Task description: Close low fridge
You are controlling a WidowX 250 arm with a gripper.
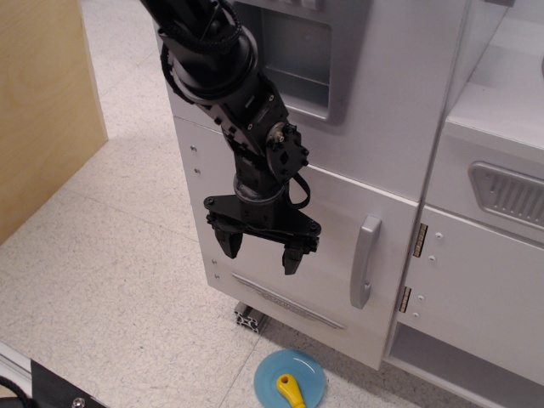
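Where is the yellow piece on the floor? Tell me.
The yellow piece lies on a blue plate at the bottom centre, on the floor just below the low fridge door.

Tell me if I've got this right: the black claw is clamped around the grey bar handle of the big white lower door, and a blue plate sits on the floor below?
Not quite. In the observation.image view the black claw hangs open in front of the big white lower door, left of the grey bar handle and not gripping it. The blue plate on the floor is right.

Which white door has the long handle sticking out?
The low fridge door, just behind the gripper. Its grey handle stands upright; the small door beside it has none.
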